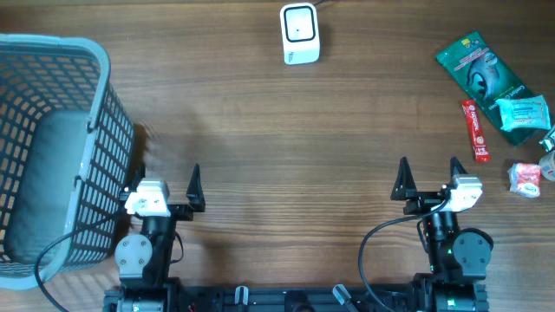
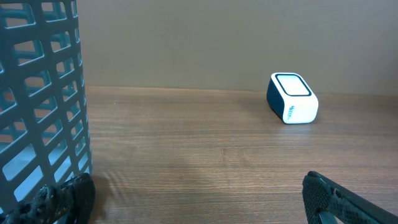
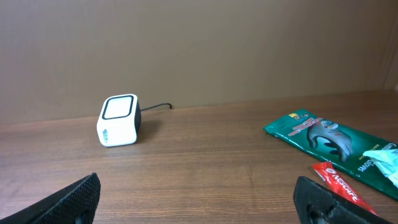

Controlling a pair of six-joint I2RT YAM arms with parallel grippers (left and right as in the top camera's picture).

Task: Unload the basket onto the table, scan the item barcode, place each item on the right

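Currently, the left gripper [image 1: 166, 180] and right gripper [image 1: 428, 172] sit low in the overhead frame, jaws spread wide and holding nothing. The white barcode scanner [image 1: 300, 34] stands top centre. A green packet [image 1: 479, 69] and red sachet [image 1: 475, 130] lie upper right. A grey basket [image 1: 104, 156] occupies the left edge.

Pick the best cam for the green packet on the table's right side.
Overhead: the green packet shows almost whole, face up, with only its lower end under a pale teal pack. Right wrist catches it at a shallow angle, its right end running out of frame. Left wrist does not show it.
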